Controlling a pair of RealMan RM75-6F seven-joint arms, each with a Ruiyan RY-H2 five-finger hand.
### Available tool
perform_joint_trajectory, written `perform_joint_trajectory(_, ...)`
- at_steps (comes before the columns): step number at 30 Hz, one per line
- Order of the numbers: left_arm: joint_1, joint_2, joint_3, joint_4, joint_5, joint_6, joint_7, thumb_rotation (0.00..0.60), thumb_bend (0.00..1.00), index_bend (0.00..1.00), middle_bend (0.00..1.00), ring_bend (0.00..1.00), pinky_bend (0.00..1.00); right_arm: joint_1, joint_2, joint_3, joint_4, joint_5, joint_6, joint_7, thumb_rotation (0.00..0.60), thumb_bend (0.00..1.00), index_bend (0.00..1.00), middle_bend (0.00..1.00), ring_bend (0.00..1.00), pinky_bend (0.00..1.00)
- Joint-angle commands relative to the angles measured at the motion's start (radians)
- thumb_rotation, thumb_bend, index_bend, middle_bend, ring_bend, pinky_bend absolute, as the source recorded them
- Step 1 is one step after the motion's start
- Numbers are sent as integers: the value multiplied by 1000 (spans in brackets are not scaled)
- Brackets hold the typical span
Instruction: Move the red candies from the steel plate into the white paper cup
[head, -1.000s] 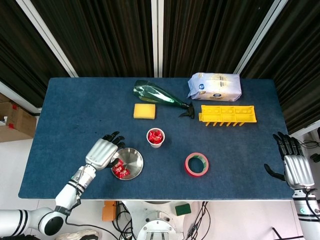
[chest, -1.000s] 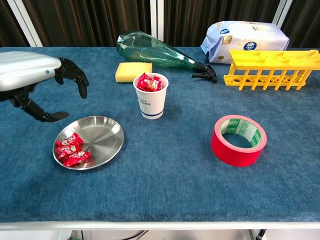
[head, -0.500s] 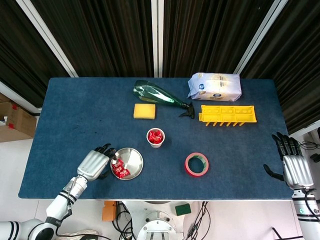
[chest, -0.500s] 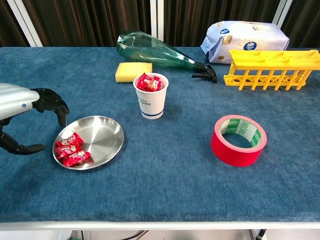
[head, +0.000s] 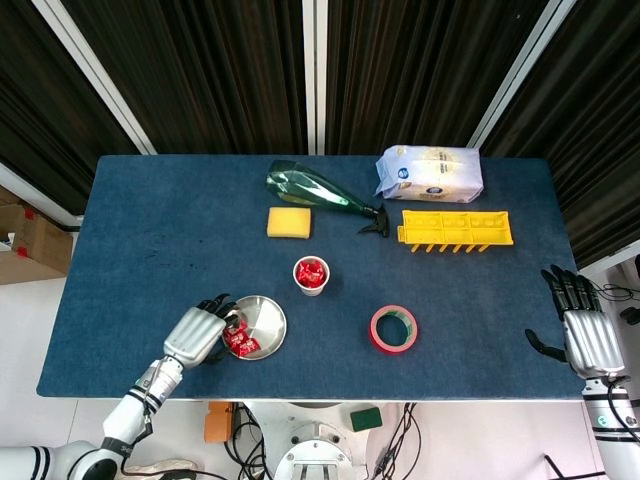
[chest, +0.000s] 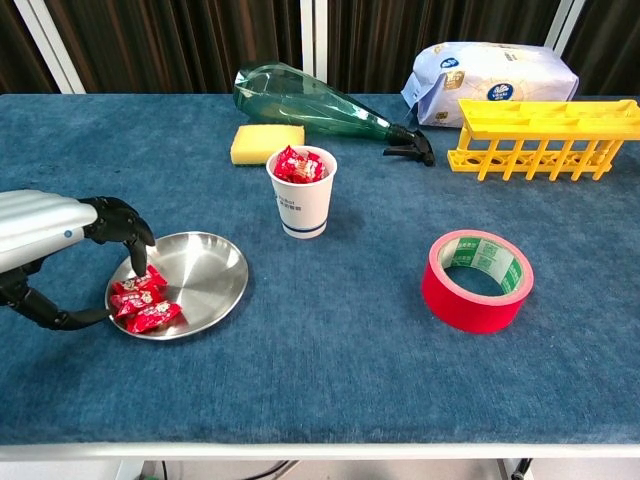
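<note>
Candies (chest: 139, 301) under left hand (chest: 60, 245), pick not yet made.
Left hand hovers at the near-left rim of the steel plate (chest: 205, 272), fingers apart and curled downward, thumb below, nothing held; fingertips (chest: 143, 238) sit just above the red candies, which lie in the plate's left part, directly beneath and slightly right of the hand. White paper cup (chest: 301, 191), already holding candies, stands beyond the plate, further right and away from this hand. Right hand (head: 587, 335) is open and idle, well apart at the table's far right edge; left is clearly nearer.
</note>
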Motion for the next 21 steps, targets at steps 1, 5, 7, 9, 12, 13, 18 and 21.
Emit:
perform_joint_trajectory(1, 3, -10, -4, 7, 0, -7, 5, 600, 267, 391, 209, 75, 258, -1, 0, 0, 0, 0, 1, 1, 600, 237, 0, 0, 0, 0)
perform_joint_trajectory(5, 5, -24, -8, 16, -4, -21, 12, 600, 267, 402, 209, 75, 258, -1, 2, 1, 0, 1, 1, 4, 600, 237, 0, 0, 0, 0)
perform_joint_trajectory(7, 5, -30, -11, 20, -5, -27, 14, 600, 267, 404, 209, 75, 258, -1, 3, 1, 1, 1, 2, 7, 600, 238, 0, 0, 0, 0)
perform_joint_trajectory(9, 6, -35, -15, 23, -5, -29, 18, 600, 267, 404, 209, 75, 258, -2, 4, 2, 1, 1, 4, 9, 600, 238, 0, 0, 0, 0)
perform_joint_trajectory(12, 7, -41, -22, 25, -6, -32, 20, 600, 267, 406, 209, 75, 258, -2, 5, 2, 1, 1, 5, 12, 600, 238, 0, 0, 0, 0)
perform_joint_trajectory(13, 7, -42, -23, 25, -5, -34, 20, 600, 267, 406, 209, 75, 258, -2, 5, 2, 1, 1, 5, 12, 600, 238, 0, 0, 0, 0)
perform_joint_trajectory(18, 5, -47, -31, 24, -11, -44, 27, 600, 267, 407, 209, 75, 258, -3, 5, 2, 1, 0, 6, 12, 600, 238, 0, 0, 0, 0)
perform_joint_trajectory(21, 3, -49, -42, 20, -17, -46, 32, 600, 267, 407, 209, 75, 258, -3, 5, 2, 1, 1, 7, 11, 600, 238, 0, 0, 0, 0)
